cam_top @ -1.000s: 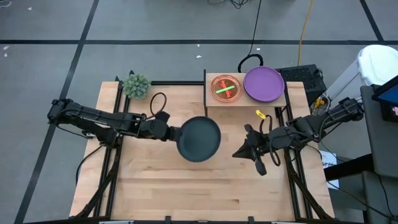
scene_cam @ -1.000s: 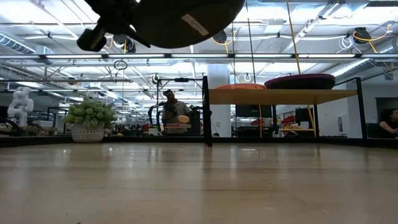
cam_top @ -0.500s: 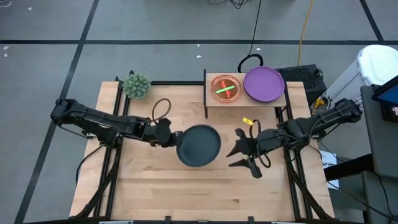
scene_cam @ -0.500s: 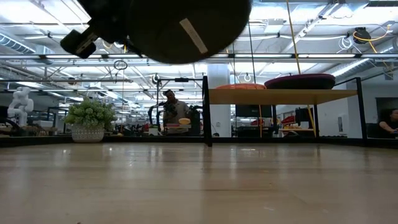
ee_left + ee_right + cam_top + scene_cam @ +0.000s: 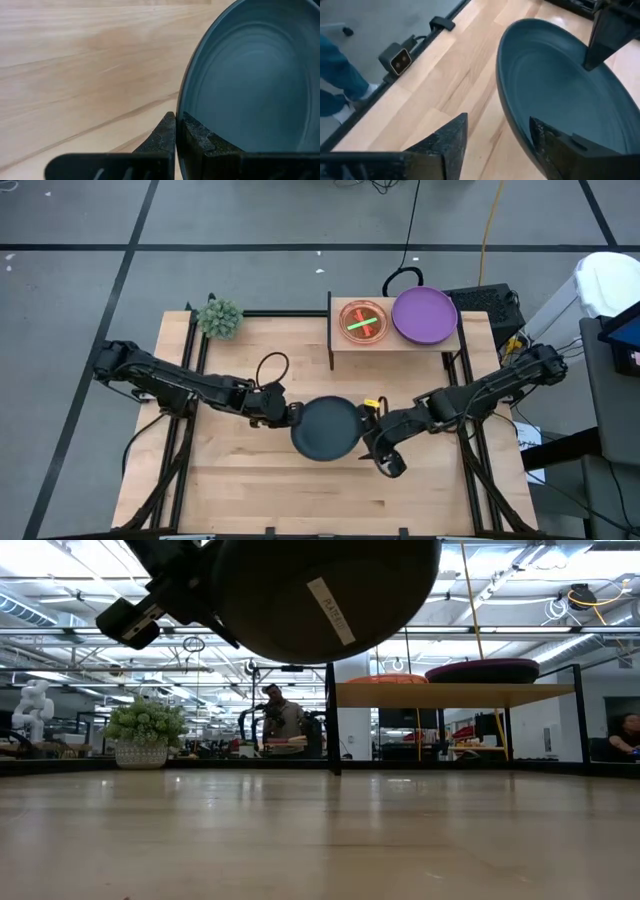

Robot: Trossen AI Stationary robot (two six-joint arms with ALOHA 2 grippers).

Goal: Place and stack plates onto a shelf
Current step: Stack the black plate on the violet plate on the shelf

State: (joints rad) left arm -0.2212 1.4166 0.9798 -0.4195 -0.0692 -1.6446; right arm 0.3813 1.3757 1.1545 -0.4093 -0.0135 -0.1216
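A large dark teal plate (image 5: 325, 428) hangs above the middle of the table, with my left gripper (image 5: 286, 413) shut on its left rim. My right gripper (image 5: 371, 436) is open at the plate's right rim (image 5: 516, 131), one finger (image 5: 445, 140) outside the plate and one finger (image 5: 555, 145) over its inside. In the low view the plate (image 5: 320, 590) shows its underside with a sticker. The shelf (image 5: 400, 340) at the far edge bears a purple plate (image 5: 424, 315) and a pink-red plate (image 5: 362, 320) with a green stick in it. My left gripper pinches the teal plate's rim (image 5: 181, 107) on its left side between its two shut fingers, coming steeply down from the table's left. The plate is lifted clear of the table, its hollow side up. My right gripper: whether its inner finger touches the plate, I cannot tell.
A small green plant (image 5: 219, 317) stands at the table's far left corner. The shelf (image 5: 455, 695) stands raised on dark side panels at the far right. Bare wood lies under the plate and along the near edge. People show in the room beyond the table.
My left gripper has carried the teal plate toward the table's near edge and a little to the right, still clear of the wood. My right gripper has opened and gone left toward the plate until its fingers stand astride the right rim.
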